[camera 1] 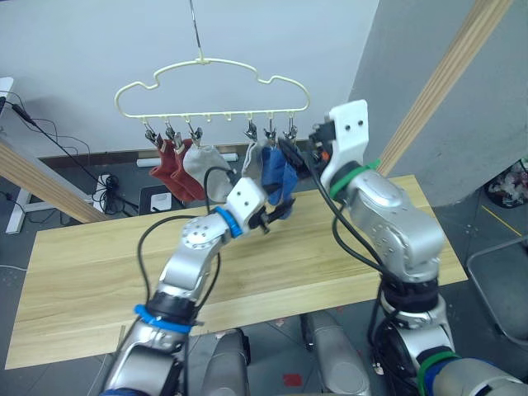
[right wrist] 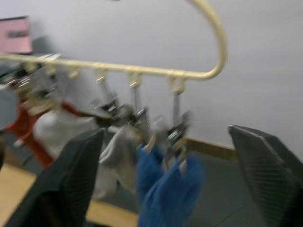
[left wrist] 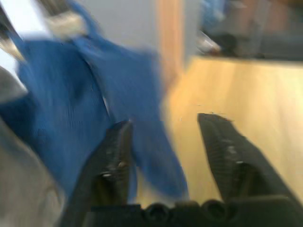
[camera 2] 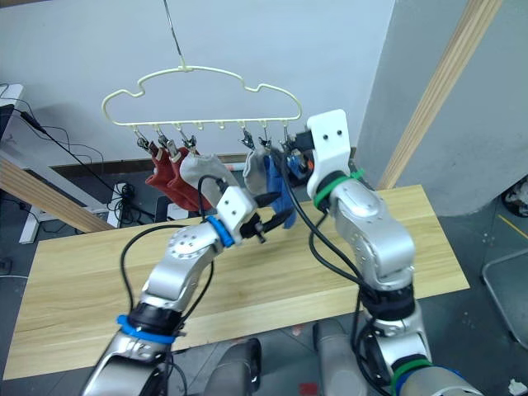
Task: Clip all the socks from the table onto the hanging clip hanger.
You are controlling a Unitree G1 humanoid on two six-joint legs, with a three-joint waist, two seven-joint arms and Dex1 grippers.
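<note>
All six socks hang on clip hanger (camera 1: 213,87): rust red (camera 1: 171,167), grey (camera 1: 206,169), blue (camera 1: 276,177). Tabletop (camera 1: 99,272) bare. My left end effector (left wrist: 165,142) half open, empty, beside blue pair; right end effector (right wrist: 165,184) open, empty. Clipping looks finished; next, withdraw arms carefully.

Background stuff: two slanted wooden poles, one (camera 1: 445,82) up at 2 o'clock, another (camera 1: 41,181) at 9. Black cables (camera 1: 78,165) and a power strip (camera 1: 107,180) on the floor.
</note>
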